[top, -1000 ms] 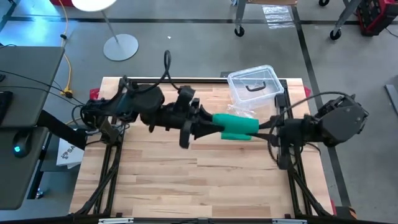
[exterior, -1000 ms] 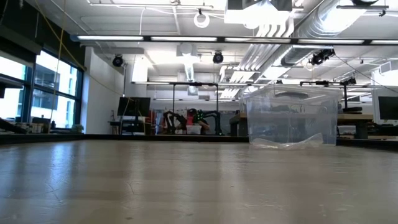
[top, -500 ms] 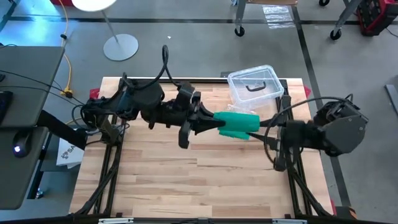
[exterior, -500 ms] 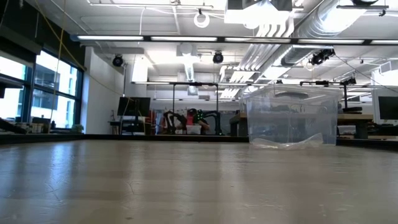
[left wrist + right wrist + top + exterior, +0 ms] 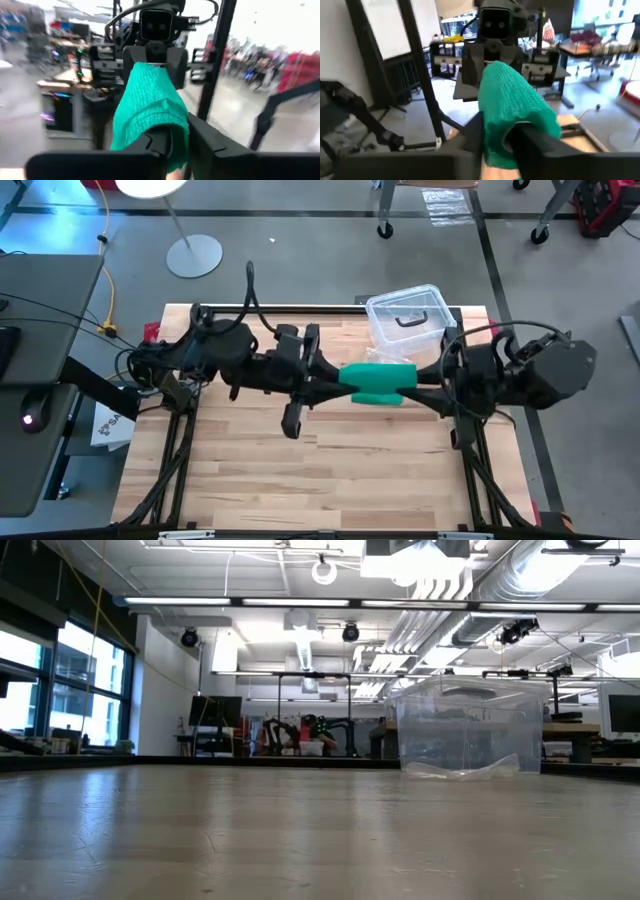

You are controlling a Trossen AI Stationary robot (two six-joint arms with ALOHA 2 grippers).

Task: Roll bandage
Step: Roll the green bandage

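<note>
The green bandage (image 5: pixel 378 383) hangs in the air above the middle of the desk (image 5: pixel 300 470), stretched between my two hands. My left hand (image 5: pixel 332 380) is pinched shut on one end and my right hand (image 5: pixel 425 385) on the other, fingers (image 5: pixel 155 145) nearly closed over the fabric. The clear plastic box (image 5: pixel 407 315) sits just behind it.

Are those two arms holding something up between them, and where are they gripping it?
Yes. The green bandage is held above the table, one end pinched by the left gripper and the opposite end by the right gripper.
</note>
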